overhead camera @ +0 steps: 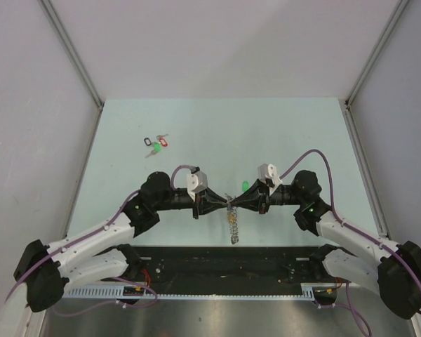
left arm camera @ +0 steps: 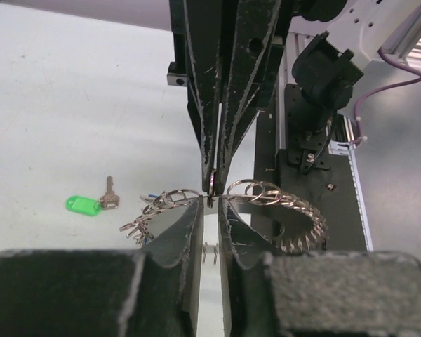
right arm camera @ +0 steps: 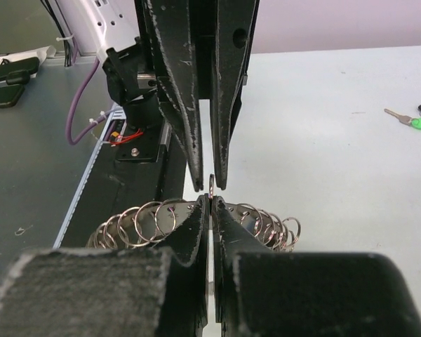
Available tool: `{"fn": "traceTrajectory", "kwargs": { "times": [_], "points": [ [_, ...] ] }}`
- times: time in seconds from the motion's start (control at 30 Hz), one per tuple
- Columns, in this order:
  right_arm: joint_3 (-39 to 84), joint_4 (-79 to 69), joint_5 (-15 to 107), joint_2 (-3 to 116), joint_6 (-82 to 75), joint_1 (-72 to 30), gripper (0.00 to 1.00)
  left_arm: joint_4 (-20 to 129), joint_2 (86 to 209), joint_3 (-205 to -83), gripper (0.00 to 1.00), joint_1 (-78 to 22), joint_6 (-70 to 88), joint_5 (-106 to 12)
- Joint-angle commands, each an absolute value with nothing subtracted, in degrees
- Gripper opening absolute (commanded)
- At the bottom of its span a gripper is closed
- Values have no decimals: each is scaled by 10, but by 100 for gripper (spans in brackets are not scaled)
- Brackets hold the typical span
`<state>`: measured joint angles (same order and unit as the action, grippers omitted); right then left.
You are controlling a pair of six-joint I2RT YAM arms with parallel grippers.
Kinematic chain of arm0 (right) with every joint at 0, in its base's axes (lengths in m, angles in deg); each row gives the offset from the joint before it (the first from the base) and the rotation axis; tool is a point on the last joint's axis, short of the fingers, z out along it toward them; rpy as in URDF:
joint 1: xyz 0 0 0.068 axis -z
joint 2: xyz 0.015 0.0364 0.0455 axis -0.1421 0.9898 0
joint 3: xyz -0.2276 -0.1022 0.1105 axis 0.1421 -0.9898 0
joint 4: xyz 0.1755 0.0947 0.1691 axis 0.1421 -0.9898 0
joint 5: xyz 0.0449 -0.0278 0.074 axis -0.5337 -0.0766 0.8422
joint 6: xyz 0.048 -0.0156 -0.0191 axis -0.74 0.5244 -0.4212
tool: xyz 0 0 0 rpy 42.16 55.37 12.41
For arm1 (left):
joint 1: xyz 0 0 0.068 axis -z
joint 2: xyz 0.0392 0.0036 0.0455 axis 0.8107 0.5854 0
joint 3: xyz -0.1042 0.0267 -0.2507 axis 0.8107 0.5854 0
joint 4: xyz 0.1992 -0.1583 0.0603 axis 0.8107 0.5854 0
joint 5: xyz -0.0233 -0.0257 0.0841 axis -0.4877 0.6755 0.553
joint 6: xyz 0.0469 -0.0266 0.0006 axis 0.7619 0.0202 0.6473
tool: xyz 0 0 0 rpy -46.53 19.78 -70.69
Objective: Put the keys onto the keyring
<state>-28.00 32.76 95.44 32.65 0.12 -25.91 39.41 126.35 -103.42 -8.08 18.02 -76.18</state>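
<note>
The keyring [overhead camera: 233,226], a coil of grey wire loops, hangs between my two grippers over the table's near edge. My right gripper [right arm camera: 210,202] is shut on one of its loops. My left gripper [left arm camera: 210,203] faces it tip to tip. Its jaws stand a narrow gap apart on either side of the same loop, which shows between them in the right wrist view. The coil [left arm camera: 302,217] curves off to both sides. A key with a bright green tag [left arm camera: 84,205] lies on the table just beyond the grippers [overhead camera: 245,186]. A sliver of blue shows among the loops; the blue-tagged key is otherwise hidden.
A bunch of keys [overhead camera: 156,144] with black, red and green tags lies at the back left of the pale table [overhead camera: 281,133]. The black base rail [overhead camera: 224,263] runs along the near side of the table. Grey walls stand on both sides.
</note>
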Motion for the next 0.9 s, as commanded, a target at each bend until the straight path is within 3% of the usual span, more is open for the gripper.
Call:
{"fn": "traceTrajectory", "kwargs": {
  "times": [0.0,0.17,0.7,0.8,0.83,0.87],
  "points": [
    [-274,349,948,312,12,-263,0,397,1270,-1062,14,-84,175,-747],
    [-274,348,945,312,12,-266,0,402,1277,-1065,6,-84,167,-743],
    [-271,343,928,315,17,-273,0,416,1306,-1089,0,-83,114,-751],
    [-268,324,908,307,16,-273,8,442,1307,-1093,0,-84,113,-726],
    [-266,311,897,305,15,-274,21,446,1304,-1092,0,-84,112,-703],
    [-265,304,892,303,13,-273,26,449,1294,-1090,0,-85,112,-694]
  ]
}}
